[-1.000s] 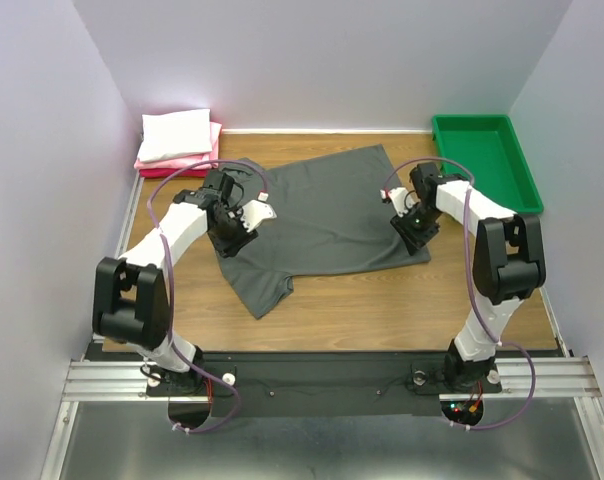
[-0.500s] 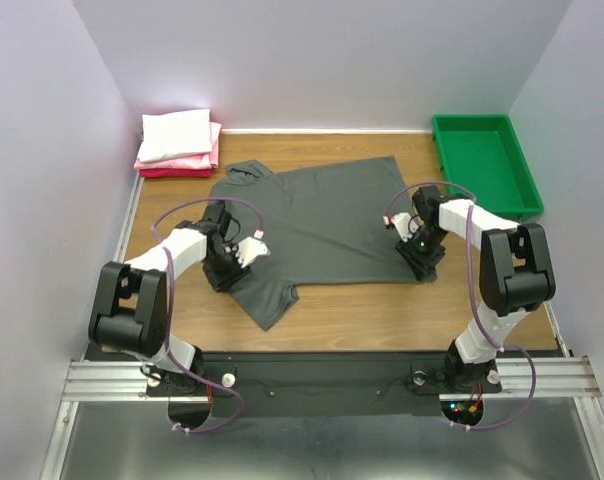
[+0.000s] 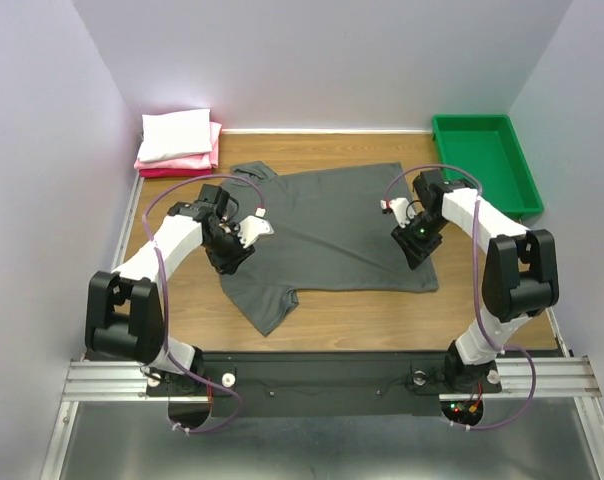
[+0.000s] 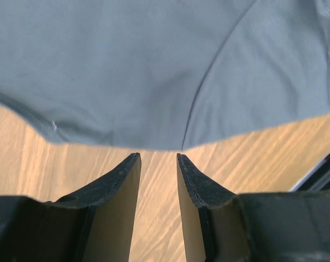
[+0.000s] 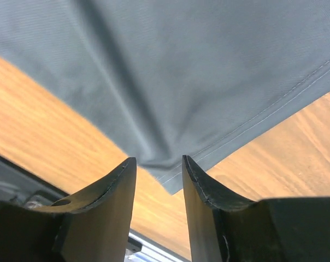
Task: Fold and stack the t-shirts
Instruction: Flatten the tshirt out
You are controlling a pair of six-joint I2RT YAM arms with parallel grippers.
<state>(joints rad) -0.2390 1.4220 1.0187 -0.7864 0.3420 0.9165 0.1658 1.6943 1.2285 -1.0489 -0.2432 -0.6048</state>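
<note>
Wood counter [image 3: 382, 310]. Left claw [image 4: 158, 158] released, tips just short of charcoal t-shirt [image 3: 332, 220] edge. Right claw [image 5: 158, 159] released, hem corner between tips. Shirt flat at centre, unfolded. Folded white and pink t-shirts [image 3: 177, 140] stacked at 11 o'clock. Fold and stacking still left.

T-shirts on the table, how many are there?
3 sure: grey t-shirt spread mid-table; white t-shirt folded atop pink t-shirt, far-left corner. A redder layer beneath may be another.
</note>
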